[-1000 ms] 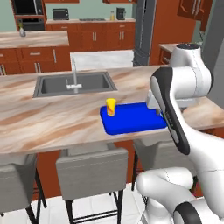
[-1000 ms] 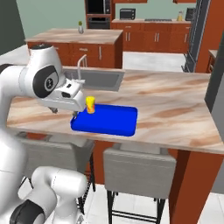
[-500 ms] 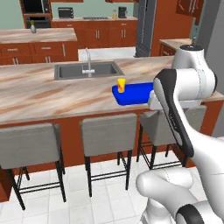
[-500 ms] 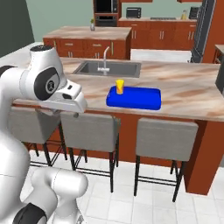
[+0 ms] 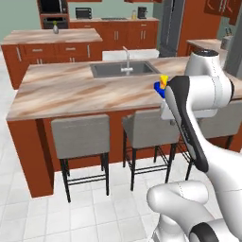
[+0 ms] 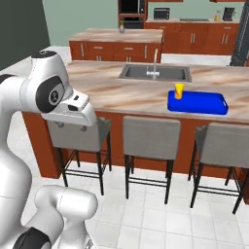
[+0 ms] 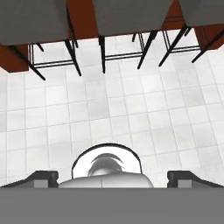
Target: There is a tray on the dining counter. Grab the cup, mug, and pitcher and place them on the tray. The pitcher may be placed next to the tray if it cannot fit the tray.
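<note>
Dining counter [image 6: 112,90]: cup [image 6: 179,90] on tray [image 6: 204,104]; hand [image 7: 112,177] empty, well apart.

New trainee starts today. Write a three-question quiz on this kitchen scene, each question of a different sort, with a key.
1. True or false: the cup stands on the tray.
2. Multiple choice: what does the hand view look down on? A) the sink basin B) white floor tiles and stool legs C) the stovetop
3. Fill in: the gripper holds ____.

Key:
1. True. The yellow cup stands at the tray's end nearest the sink on the dining counter.
2. B. The fingertips stand wide apart above the tiled floor, with the stools at the top.
3. Nothing; the jaws are open and empty.
</note>
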{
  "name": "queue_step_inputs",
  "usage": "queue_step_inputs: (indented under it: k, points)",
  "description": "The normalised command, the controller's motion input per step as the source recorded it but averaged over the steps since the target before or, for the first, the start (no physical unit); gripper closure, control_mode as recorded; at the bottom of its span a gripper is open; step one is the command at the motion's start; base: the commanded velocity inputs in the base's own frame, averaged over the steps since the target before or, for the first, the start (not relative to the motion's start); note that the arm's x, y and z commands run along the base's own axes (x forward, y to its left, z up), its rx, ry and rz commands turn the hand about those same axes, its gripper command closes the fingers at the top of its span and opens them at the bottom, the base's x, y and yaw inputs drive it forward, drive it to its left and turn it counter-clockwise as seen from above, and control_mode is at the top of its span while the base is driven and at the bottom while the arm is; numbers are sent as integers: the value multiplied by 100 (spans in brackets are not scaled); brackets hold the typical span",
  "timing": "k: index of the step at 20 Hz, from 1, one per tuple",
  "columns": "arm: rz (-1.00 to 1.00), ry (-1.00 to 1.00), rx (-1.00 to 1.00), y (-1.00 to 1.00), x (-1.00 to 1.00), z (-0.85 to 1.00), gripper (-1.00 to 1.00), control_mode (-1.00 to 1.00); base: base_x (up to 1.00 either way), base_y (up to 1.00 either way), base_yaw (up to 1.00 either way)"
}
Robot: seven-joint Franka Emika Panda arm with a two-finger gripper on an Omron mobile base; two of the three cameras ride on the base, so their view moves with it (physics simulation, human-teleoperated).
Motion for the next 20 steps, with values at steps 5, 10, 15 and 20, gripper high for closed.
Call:
queue_step_inputs:
  k: [5, 10, 15, 20]
  points:
    - [0, 0, 0, 0, 0, 0, -100, 100, -34, 100, 0]
    - [0, 0, 0, 0, 0, 0, -100, 100, -11, 100, 1]
    - [0, 0, 0, 0, 0, 0, -100, 100, -1, 100, 2]
    - [0, 0, 0, 0, 0, 0, -100, 100, 0, 100, 0]
